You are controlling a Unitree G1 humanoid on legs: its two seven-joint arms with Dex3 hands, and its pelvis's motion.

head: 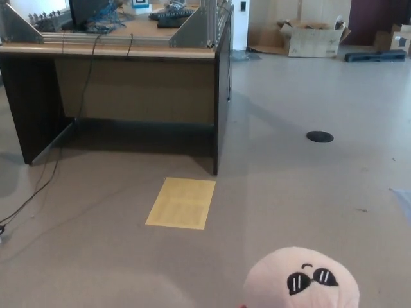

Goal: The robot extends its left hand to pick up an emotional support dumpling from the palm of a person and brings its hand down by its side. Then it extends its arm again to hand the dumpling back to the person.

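A pale pink, round plush dumpling [302, 279] with a small black sunglasses face sits at the bottom edge of the head view, at about five o'clock, cut off by the frame; what carries it is out of sight. Neither robot hand shows, so I cannot tell their state. At six o'clock of a dark wooden desk [128, 54] with a tan top, a yellow rectangular sheet [182, 203] lies flat on the grey floor [308, 192]. At one o'clock, far back, an open brown cardboard box [314, 38] stands against the wall, its contents unclear. A black round disc [319, 136] lies at three o'clock.
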